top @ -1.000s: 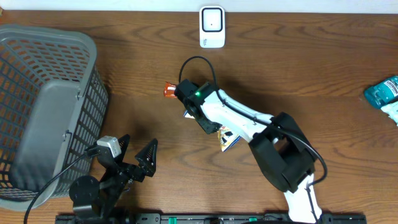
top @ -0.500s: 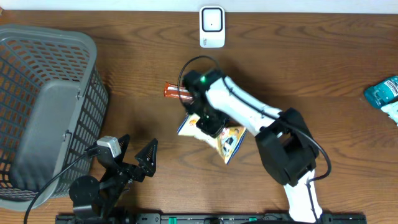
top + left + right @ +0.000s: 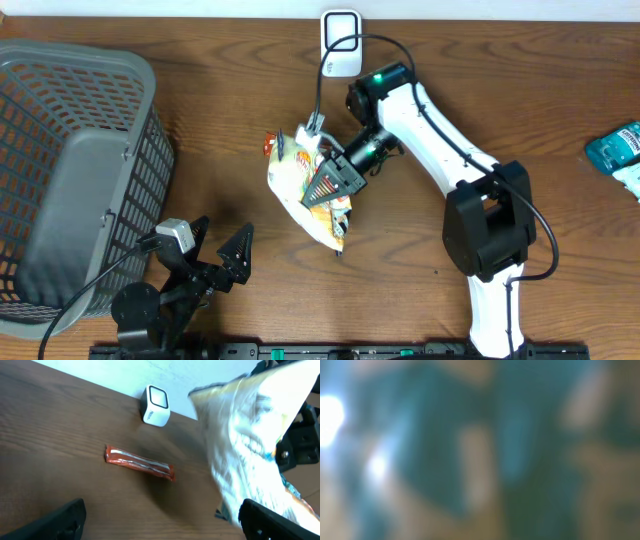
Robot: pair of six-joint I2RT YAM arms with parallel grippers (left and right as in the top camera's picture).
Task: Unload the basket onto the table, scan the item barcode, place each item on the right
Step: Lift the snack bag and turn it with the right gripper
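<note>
From above, your right gripper (image 3: 330, 183) pinches the snack bag (image 3: 293, 178) near the white scanner (image 3: 341, 43); your left gripper (image 3: 220, 240), far from it, has jaws spread wide. Left wrist: bag right of the scanner. Right wrist: just blur.

Scanner (image 3: 341, 43): small dark lettering low on its white face and on its side, too fine to read in either view.
Snack bag (image 3: 305, 185): coloured print on a pale front, blurred; no word or barcode can be made out.
Orange wrapper (image 3: 139, 461): a pale stripe along it, no legible letters.
Teal package (image 3: 618, 150): white lettering, too small to read.
Right wrist view: all blur, nothing readable.
</note>
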